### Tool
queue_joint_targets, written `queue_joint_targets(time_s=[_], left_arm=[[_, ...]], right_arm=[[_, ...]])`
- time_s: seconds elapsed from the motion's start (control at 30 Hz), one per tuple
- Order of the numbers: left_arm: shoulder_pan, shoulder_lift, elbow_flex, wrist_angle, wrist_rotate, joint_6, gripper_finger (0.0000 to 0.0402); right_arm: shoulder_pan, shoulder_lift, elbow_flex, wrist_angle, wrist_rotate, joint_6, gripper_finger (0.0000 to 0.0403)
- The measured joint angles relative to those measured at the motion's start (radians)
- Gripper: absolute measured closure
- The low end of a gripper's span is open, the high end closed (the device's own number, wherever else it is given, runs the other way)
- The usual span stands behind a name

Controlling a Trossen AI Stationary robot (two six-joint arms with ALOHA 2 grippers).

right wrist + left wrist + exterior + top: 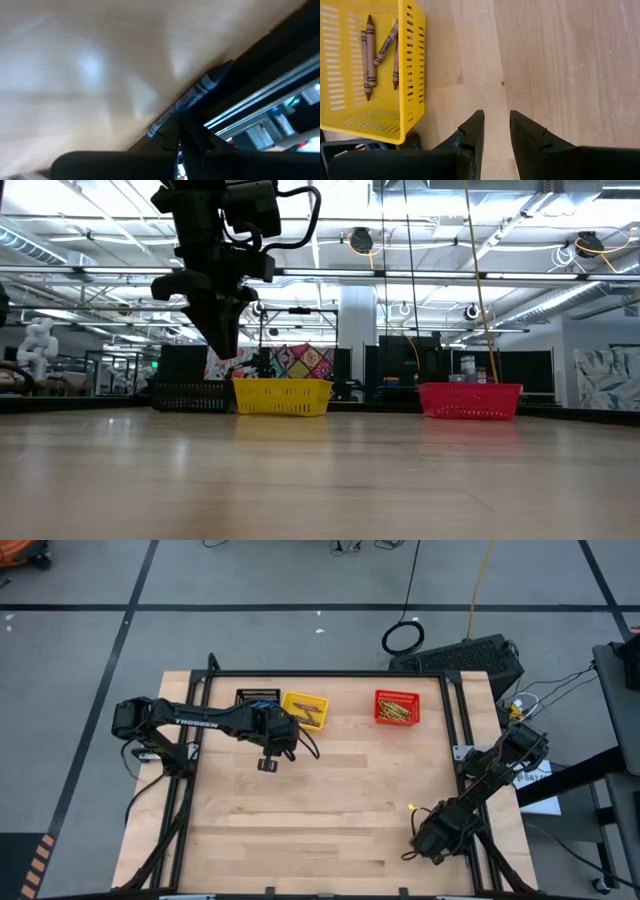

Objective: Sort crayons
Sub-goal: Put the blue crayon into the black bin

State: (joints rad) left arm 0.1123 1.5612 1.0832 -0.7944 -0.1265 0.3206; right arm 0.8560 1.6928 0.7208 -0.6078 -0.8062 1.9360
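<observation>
A blue crayon [197, 92] lies flat on the wood, right along the black frame rail [260, 80] at the table's near right. My right gripper [179, 132] is shut, low over the table [415, 845], with its tips at the crayon's blunt end. My left gripper [496, 131] is open with nothing between its fingers. It hangs over bare wood [268, 762] just in front of the yellow basket [412, 60]. Several brown crayons [369, 55] lie in that basket. The red basket [397, 708] holds olive-yellow crayons [398, 714]. My right gripper's shut fingertips stand against the blue crayon's paper-wrapped part near its blunt end [167, 117], coming at it on a slant from above. I cannot tell whether they touch it. The crayon lies flat along the rail.
Black [190, 395], yellow [282, 395] and red [470, 400] mesh baskets stand in a row at the table's far edge. A small yellow tag hangs on my right gripper's cable. A black frame [455, 710] borders the tabletop. The table's middle is bare wood [330, 790].
</observation>
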Motion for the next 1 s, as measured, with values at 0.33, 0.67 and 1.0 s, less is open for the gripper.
queue_joint_targets(time_s=[0.33,0.67,1.0], left_arm=[[0.000,0.000,0.000,0.000,0.000,0.000,0.0317],[0.000,0.000,0.000,0.009,0.000,0.002,0.0317],[0.000,0.000,0.000,0.009,0.000,0.002,0.0317]], right_arm=[[-0.013,0.001,0.021,0.052,0.053,-0.012,0.0403],[-0.077,0.005,0.143,-0.060,0.249,-0.111,0.0403],[-0.074,0.005,0.222,-0.201,0.304,-0.099,0.0403]])
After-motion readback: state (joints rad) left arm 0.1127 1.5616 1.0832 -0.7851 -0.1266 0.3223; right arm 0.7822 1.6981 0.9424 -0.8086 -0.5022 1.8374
